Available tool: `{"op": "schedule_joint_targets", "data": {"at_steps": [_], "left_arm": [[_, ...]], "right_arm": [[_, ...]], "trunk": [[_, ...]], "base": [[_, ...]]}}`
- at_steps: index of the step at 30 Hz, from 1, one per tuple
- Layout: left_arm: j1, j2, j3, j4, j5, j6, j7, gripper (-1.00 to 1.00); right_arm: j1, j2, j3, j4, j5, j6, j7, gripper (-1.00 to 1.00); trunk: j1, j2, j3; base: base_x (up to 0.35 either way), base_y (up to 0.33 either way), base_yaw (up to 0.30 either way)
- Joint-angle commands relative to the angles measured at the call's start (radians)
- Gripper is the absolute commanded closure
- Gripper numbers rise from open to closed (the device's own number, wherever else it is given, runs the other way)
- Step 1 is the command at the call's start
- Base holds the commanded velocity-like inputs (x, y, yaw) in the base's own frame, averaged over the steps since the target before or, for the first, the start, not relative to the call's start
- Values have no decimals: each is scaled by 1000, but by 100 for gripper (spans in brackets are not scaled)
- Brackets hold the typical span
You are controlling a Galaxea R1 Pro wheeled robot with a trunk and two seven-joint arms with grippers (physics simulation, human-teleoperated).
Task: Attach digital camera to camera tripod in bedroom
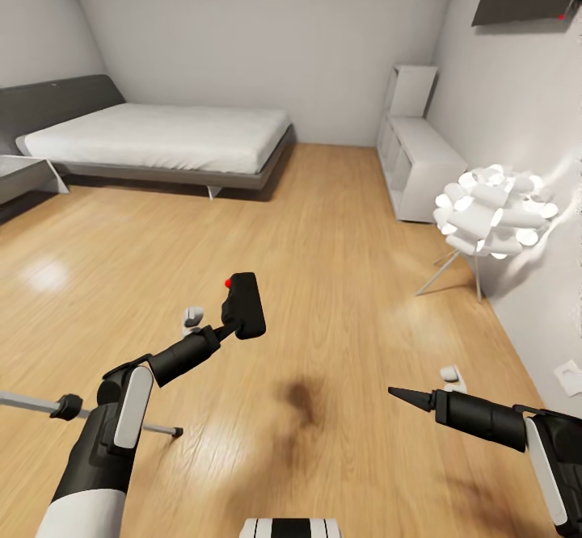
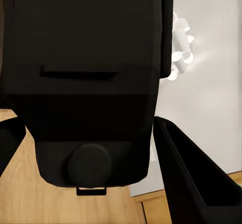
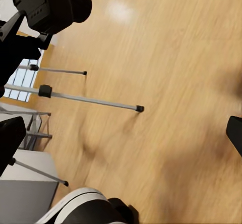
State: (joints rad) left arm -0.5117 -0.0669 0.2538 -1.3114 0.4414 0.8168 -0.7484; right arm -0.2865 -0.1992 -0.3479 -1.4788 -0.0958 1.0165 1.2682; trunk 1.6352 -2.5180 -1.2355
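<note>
Right now the digital camera (image 1: 245, 305) is up in the air over the wood floor (image 1: 323, 279), pinched in the left gripper (image 1: 230, 329), red button (image 1: 228, 283) toward the bed side. From the left wrist cam the camera body (image 2: 85, 82) sits betw. the fingers (image 2: 191, 183), jaws pressed onto it, round knob facing the lens. Camera tripod: one silver leg w/ black joint (image 1: 66, 406) pokes in low at the head view's left edge, behind the left arm; right wrist cam shows several legs (image 3: 85, 99) splayed over the floor w/ black feet, and the dark camera (image 3: 50, 4) above them. Right gripper (image 1: 404, 395) hangs over the floor, well apart from the camera, tips wide apart, holding nothing. Further out: grey bed (image 1: 162, 138) at the far wall, white shelf (image 1: 416, 158) along the right wall, lit white lamp (image 1: 489, 211) near it.
</note>
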Motion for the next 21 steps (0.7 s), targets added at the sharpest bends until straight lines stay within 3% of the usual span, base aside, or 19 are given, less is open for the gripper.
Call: {"op": "schedule_joint_targets", "data": {"at_steps": [1, 21], "left_arm": [[-1, -1, 2, 0, -2, 4, -5, 100], [-1, -1, 2, 0, 4, 2, -12, 100]], "right_arm": [[0, 0, 0, 0, -3, 7, 0, -100], [0, 0, 0, 0, -3, 7, 0, -100]], "trunk": [[-1, 0, 3], [-10, 5, 81]], "base": [[0, 0, 0], [0, 0, 0]]}}
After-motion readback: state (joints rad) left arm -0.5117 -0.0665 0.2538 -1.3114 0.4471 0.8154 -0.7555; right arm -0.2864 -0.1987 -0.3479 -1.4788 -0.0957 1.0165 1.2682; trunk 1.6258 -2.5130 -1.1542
